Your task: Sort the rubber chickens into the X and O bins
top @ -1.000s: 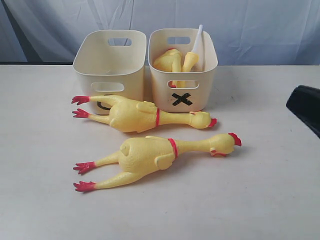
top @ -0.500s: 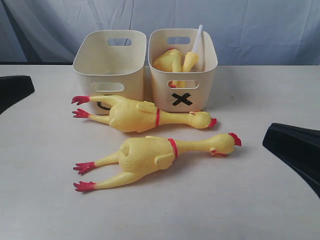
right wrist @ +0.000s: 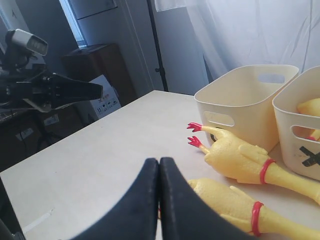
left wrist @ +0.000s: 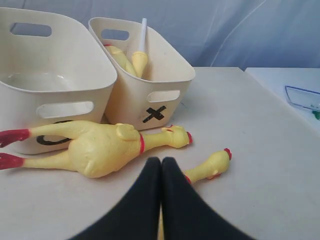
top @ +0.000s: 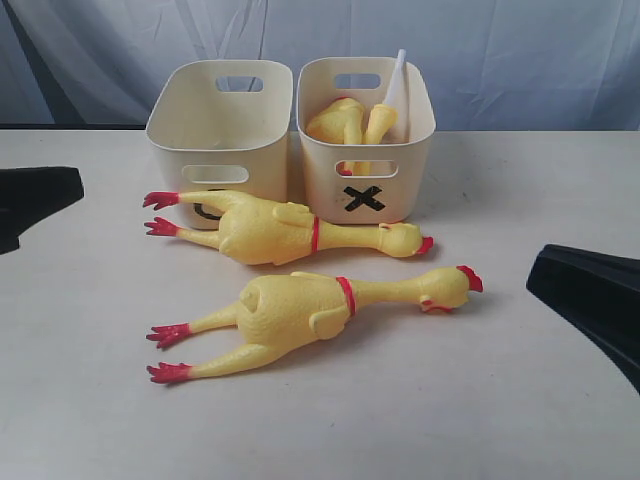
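Two long yellow rubber chickens lie on the table in front of the bins: the far chicken and the near chicken. The X bin holds shorter chickens and one with a white tube. The bin on the left looks empty, its mark mostly hidden by the far chicken. My left gripper is shut and empty at the left edge. My right gripper is shut and empty at the right.
The white table runs to a grey curtain behind the bins. In the right wrist view, dark furniture stands beyond the table's left edge, and my left arm shows at the left.
The left gripper has come into view at the left edge and moved inward. The right gripper dropped lower and further in from the right. The chickens and bins have not moved.
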`<state>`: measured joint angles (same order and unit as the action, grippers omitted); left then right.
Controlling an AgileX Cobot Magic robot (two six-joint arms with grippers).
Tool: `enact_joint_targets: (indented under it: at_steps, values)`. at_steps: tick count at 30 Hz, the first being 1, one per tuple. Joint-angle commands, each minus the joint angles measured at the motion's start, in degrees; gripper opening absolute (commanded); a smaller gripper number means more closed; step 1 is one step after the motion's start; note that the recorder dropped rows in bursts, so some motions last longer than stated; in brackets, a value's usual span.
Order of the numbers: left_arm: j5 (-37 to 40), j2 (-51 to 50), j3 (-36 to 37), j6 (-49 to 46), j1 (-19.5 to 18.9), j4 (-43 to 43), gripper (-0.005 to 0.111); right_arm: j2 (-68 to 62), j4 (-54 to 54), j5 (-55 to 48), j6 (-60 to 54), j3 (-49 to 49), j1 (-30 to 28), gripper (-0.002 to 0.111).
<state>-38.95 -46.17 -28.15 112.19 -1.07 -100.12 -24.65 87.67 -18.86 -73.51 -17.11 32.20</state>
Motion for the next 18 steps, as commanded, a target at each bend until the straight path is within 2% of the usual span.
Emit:
enact_joint_targets:
  at_steps: [1, 4, 5, 10, 13, 15, 18]
  values:
    - [3.4, -1.1, -0.2, 0.3, 0.6, 0.2, 0.000, 0.4, -0.2, 0.0, 0.0, 0.3, -0.2, 0.000]
    - [2.9, -2.6, 0.5, -6.0, 0.6, 0.2, 0.000, 0.4, -0.2, 0.0, 0.0, 0.3, -0.2, 0.000]
    - [3.0, -3.0, 1.4, -10.5, 0.6, 2.6, 0.000, 0.4, -0.2, 0.0, 0.0, 0.3, -0.2, 0.000]
    - [3.1, -3.8, 4.3, -28.9, 0.6, 21.6, 0.000, 0.4, -0.2, 0.0, 0.0, 0.3, -0.2, 0.000]
    - [4.0, -3.8, 6.1, -36.1, 0.8, 30.7, 0.000, 0.4, -0.2, 0.0, 0.0, 0.3, -0.2, 0.000]
    - [6.6, -3.8, 6.8, -38.6, 2.0, 34.0, 0.000, 0.4, -0.2, 0.0, 0.0, 0.3, -0.2, 0.000]
    - [13.3, -3.9, 6.9, -43.6, 6.8, 40.6, 0.000, 0.4, -0.2, 0.0, 0.0, 0.3, -0.2, 0.000]
